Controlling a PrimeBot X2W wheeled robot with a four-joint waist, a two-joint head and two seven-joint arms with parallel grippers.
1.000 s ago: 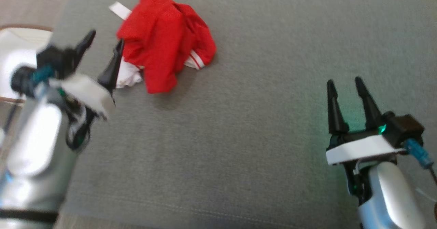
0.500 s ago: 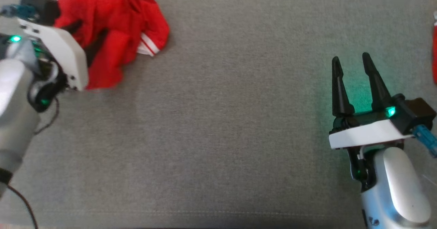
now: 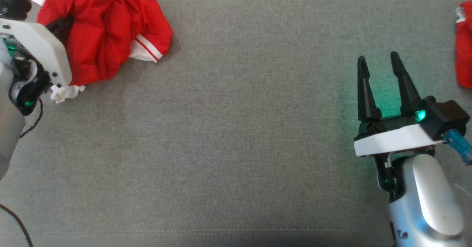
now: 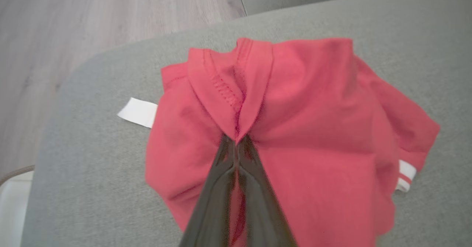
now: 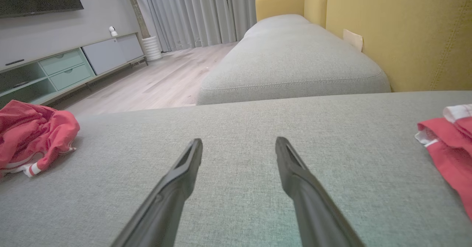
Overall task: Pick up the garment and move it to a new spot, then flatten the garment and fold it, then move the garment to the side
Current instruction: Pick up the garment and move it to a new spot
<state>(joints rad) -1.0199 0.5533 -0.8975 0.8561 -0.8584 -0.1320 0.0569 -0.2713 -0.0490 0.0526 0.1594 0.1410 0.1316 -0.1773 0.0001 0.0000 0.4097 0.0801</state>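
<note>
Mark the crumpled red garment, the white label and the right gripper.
red garment (image 4: 313,103): left wrist view, broad cloth right of the neckline.
white label (image 4: 137,112): left wrist view, middle of the tab.
right gripper (image 5: 239,141): right wrist view, midway between its fingertips.

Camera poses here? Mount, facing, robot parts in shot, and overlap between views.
Left wrist: on the left arm, looking down along the shut left tool at the red garment it pinches; its two fingers show.
Right wrist: on the right arm, low, facing across the grey cushion toward a yellow sofa back; the open right tool shows.
Head: above, looking down on the cushion; both tools show.
Shared: all three see the garment; head and right wrist also see a second red cloth.
</note>
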